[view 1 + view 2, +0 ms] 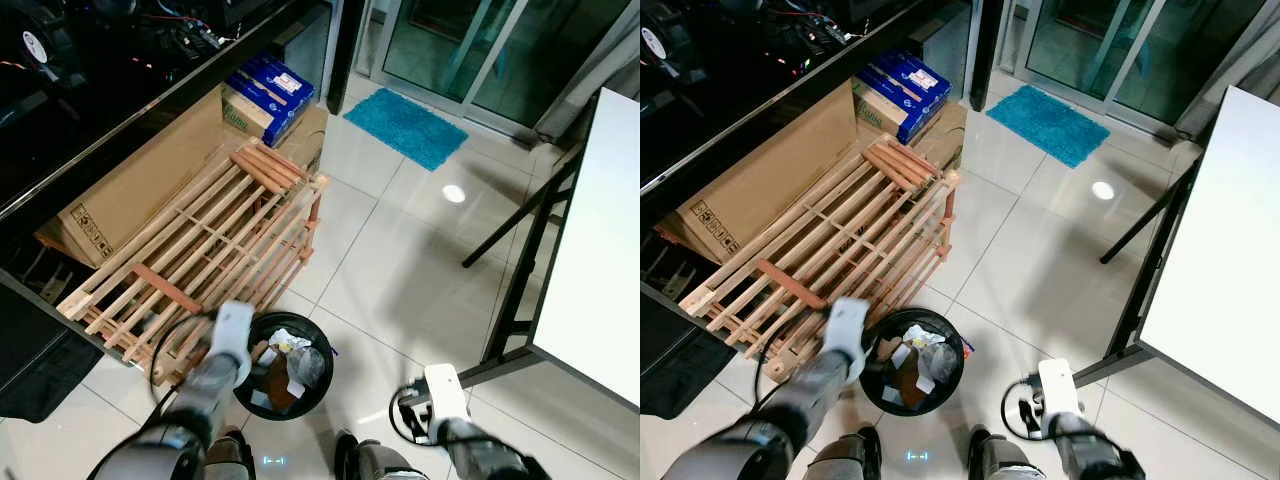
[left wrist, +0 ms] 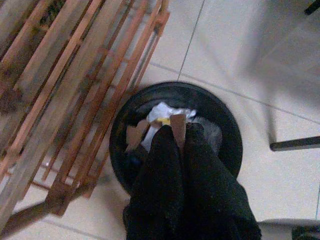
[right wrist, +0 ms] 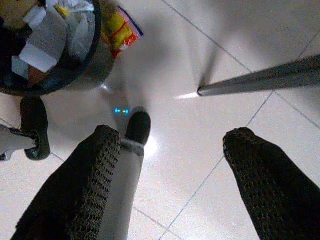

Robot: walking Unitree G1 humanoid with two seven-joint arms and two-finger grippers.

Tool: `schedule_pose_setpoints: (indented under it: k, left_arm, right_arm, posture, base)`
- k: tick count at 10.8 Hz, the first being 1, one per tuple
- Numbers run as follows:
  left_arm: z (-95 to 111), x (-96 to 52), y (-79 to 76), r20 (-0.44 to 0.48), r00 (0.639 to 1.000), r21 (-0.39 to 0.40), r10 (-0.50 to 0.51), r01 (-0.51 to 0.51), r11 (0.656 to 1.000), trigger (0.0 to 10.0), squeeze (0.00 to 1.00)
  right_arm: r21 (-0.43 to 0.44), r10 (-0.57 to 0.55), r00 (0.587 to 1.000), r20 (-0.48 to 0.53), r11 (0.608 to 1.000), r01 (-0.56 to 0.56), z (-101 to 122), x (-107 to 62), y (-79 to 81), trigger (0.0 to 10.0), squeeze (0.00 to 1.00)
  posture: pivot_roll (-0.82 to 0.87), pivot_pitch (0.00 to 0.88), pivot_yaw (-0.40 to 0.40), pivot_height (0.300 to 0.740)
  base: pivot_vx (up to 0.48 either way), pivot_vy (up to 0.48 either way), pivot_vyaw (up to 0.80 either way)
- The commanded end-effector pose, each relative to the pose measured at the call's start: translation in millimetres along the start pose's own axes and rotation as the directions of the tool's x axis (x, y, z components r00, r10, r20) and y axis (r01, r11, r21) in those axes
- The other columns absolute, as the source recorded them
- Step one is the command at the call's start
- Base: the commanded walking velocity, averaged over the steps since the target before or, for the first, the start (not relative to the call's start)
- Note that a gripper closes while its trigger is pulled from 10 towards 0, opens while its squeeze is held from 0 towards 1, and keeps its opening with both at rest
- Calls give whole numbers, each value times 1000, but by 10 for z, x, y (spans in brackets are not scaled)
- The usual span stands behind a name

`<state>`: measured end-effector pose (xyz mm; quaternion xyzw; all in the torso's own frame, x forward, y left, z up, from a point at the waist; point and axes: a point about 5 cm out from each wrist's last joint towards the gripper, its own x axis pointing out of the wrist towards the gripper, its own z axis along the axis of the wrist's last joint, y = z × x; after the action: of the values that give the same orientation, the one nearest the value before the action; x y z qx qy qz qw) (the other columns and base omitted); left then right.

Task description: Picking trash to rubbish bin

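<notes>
A black round rubbish bin [image 1: 322, 380] stands on the tiled floor just in front of my feet, holding paper, plastic and brown scraps. My left gripper [image 2: 178, 131] hangs over the bin's mouth, shut on a small brown scrap [image 2: 177, 125] at its fingertips. In the left eye view its white wrist [image 1: 232, 335] sits above the bin's left rim. A yellow and red wrapper [image 3: 120, 27] lies on the floor against the bin's right side. My right gripper [image 3: 172, 135] is low over bare tiles to the right of the bin, open, with nothing between its fingers.
A tipped wooden slat rack [image 1: 200, 250] leans close to the bin's left. Cardboard boxes [image 1: 130, 190] and a blue carton [image 1: 270, 85] lie behind it. A white table [image 1: 600, 260] on black legs [image 1: 515, 300] stands to the right. A blue mat [image 1: 405, 125] lies by the glass door.
</notes>
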<state>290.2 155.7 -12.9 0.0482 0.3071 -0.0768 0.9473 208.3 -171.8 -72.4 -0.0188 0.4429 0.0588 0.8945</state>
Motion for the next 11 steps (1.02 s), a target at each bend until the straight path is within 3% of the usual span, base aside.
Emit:
schedule_pose_setpoints:
  k: [1, 2, 5, 7, 9, 11]
  left_arm:
    - [-12, 9, -94, -16, 998, 31, -58, 58, 998, 10000, 0]
    - [43, 26, -171, -10, 994, 72, -106, 107, 992, 10000, 0]
    - [104, 48, -443, -12, 973, 99, -230, 230, 968, 10000, 0]
    - [70, 31, -699, -39, 940, 159, -338, 340, 927, 10000, 0]
    - [78, 33, -746, -46, 939, 187, -340, 342, 921, 10000, 0]
    - [109, 52, -634, -44, 961, 218, -271, 274, 937, 10000, 0]
  right_arm:
    - [34, -23, 1000, -19, 999, 24, -101, -25, -51, 10000, 0]
    - [40, -25, 999, -23, 999, 26, -128, -30, -52, 10000, 0]
    - [53, -28, 999, -24, 998, 29, -156, -36, -48, 10000, 0]
    - [59, -24, 1000, -19, 998, 26, -152, -33, -28, 10000, 0]
    - [60, -21, 1000, -18, 998, 22, -155, -31, -9, 10000, 0]
    - [62, -18, 1000, -23, 998, 20, -180, -33, 8, 10000, 0]
  posture:
    - [-51, 211, -95, 740]
    - [-64, 216, -92, 740]
    - [-79, 223, -90, 740]
    - [-88, 228, -86, 740]
    - [-88, 230, -86, 740]
    - [-82, 236, -85, 740]
  base:
    - [0, 0, 0]
    - [0, 0, 0]
    - [0, 0, 0]
    - [0, 0, 0]
    - [0, 0, 0]
    - [0, 0, 0]
